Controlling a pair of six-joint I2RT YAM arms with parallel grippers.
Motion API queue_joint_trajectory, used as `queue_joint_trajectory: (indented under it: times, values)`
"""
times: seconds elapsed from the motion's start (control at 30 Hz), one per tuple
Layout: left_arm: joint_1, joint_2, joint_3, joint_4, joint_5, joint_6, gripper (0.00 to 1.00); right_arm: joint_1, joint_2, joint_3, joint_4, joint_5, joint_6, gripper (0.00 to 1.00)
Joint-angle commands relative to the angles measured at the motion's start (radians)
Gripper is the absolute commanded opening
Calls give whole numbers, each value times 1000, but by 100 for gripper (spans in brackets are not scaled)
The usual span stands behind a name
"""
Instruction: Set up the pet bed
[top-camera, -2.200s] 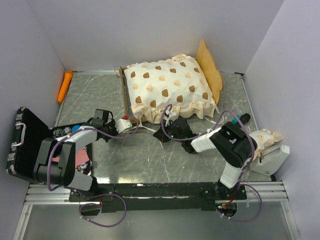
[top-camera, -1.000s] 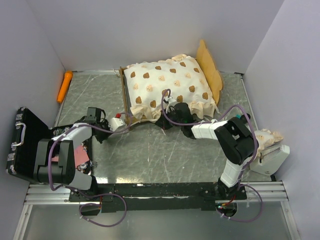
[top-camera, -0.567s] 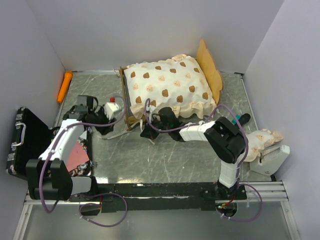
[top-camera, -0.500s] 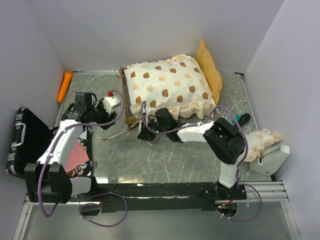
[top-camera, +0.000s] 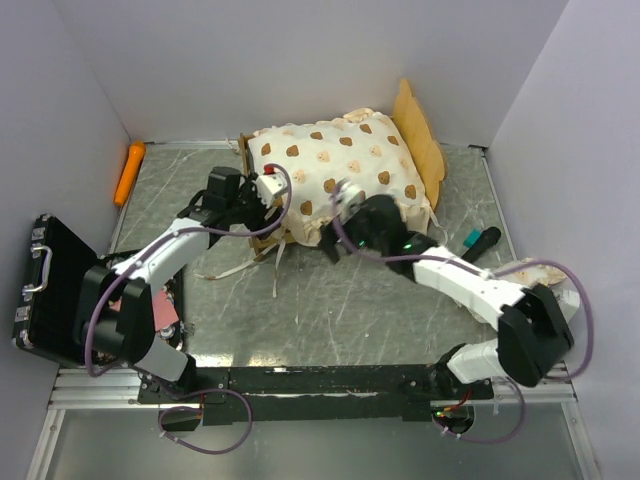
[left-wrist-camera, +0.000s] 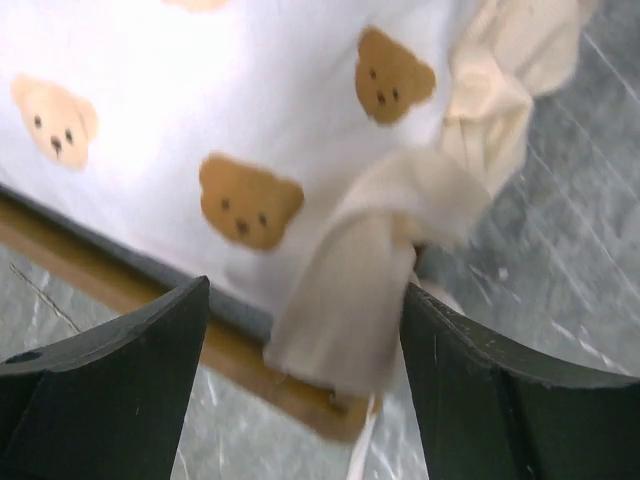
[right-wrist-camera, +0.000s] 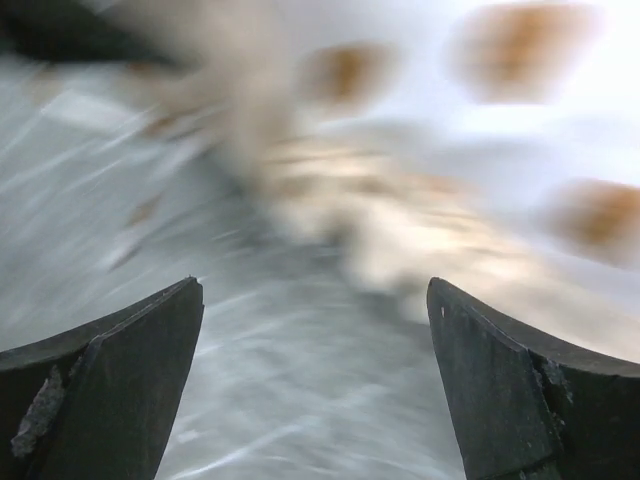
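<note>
Top view: pet bed (top-camera: 335, 175) at far centre of table, headboard on right. Left gripper (top-camera: 262, 198) at near-left corner, right gripper (top-camera: 342, 222) at near ruffle. Orange carrot-like toy (top-camera: 129, 172) by left wall; black case (top-camera: 45, 290) at left edge; pillow (top-camera: 530, 272) partly hidden behind right arm. Grey marbled table (top-camera: 330, 320), pale walls on three sides.

Left wrist: fingers (left-wrist-camera: 110, 390) wide, ruffle (left-wrist-camera: 350, 290) hanging between them, wood frame (left-wrist-camera: 120, 270) under mattress.

Right wrist: blurred; fingers (right-wrist-camera: 110, 390) wide, gap empty, ruffle ahead.

Robot lab test cell, as I view it: plain white panel walls (top-camera: 300, 60) beyond my fingers (left-wrist-camera: 100, 390), marbled tabletop (top-camera: 330, 310) beneath them, aluminium mounting rail (top-camera: 85, 388) behind.
</note>
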Motion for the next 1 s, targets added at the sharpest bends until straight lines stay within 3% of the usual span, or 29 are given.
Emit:
queue_joint_trajectory:
  times: [0.0,0.07,0.1,0.2,0.37,0.53,0.67,0.83,0.97]
  values:
    - [-28,55,78,90,-108,-38,78,-154,-83,60,-118,245,42,99]
    - [-30,78,79,79,-91,-27,72,-232,-49,103,-148,278,29,99]
    - [-30,83,75,58,-35,-9,46,-345,40,165,-167,205,36,99]
    - [-28,74,71,15,6,25,2,-421,125,202,-133,175,56,97]
    - [-22,-6,44,-50,-207,148,1,-474,228,274,-141,175,56,94]
    - [2,-64,-79,34,-450,318,1,-503,244,296,-185,133,41,88]
    - [73,4,-36,8,-468,323,1,-485,141,250,-193,65,22,86]
    - [88,58,-5,-10,-467,338,1,-457,-11,199,-227,94,10,89]
    - [96,63,-13,14,-522,352,1,-474,-98,196,-251,245,35,93]
